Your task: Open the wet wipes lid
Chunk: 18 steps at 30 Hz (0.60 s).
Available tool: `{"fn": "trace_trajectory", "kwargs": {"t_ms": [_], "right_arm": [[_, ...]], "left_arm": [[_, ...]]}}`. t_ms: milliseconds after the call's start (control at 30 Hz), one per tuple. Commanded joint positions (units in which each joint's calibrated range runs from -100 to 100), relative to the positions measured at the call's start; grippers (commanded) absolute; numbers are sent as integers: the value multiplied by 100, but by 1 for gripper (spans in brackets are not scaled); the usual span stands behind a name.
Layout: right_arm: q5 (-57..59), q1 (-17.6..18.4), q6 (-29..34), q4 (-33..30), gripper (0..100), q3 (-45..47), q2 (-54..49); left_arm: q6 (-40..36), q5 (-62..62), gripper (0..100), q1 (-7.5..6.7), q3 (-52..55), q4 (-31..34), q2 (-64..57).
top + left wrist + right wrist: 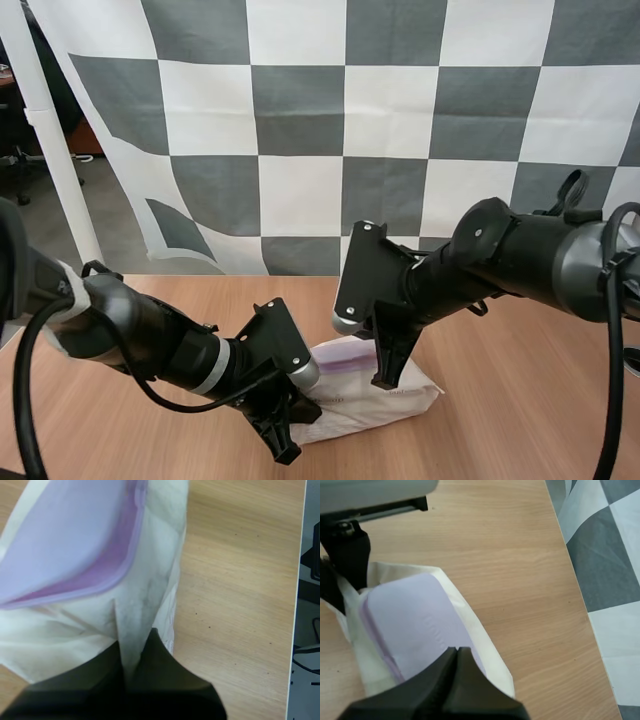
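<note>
**Both grippers at the wet wipes pack, lid facing up**

The pack of wet wipes [405,402] is lying flat on the wooden table [520,400], near its front edge and between the two arms. Its purple lid [345,352] is facing up.

The left gripper [285,425] is reaching in from the left. In the left wrist view its fingers [165,665] are pinching the pack's white end seam between their tips, just past the lid's rounded edge. A darker purple band is showing along that edge of the lid [70,540]; whether it is lifting I cannot tell.

The right gripper [383,378] is pointing down from the right onto the pack's far half. In the right wrist view its fingers [445,675] are lying together as one dark wedge, holding nothing, with the tips over the lid's surface. Whether they are pressing on it is unclear. Beyond the lid, the left gripper is sitting at the pack's opposite end.
</note>
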Motion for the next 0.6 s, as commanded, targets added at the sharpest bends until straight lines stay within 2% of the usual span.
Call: {"fn": "trace_trajectory", "kwargs": {"t_ms": [0,167,333,567], "right_arm": [[260,2,83,-187,0,11,-109],[1436,2,566,-778,0,11,-593],[2572,2,705,-666,0,11,-794],[1918,2,554,-446,0,89,-439]], "left_arm": [[76,-114,0,-2,-6,-20,-9],[76,-112,0,-2,6,-32,-9],[76,-112,0,-2,6,-32,-9],[76,-95,0,-2,6,-32,-9]]}}
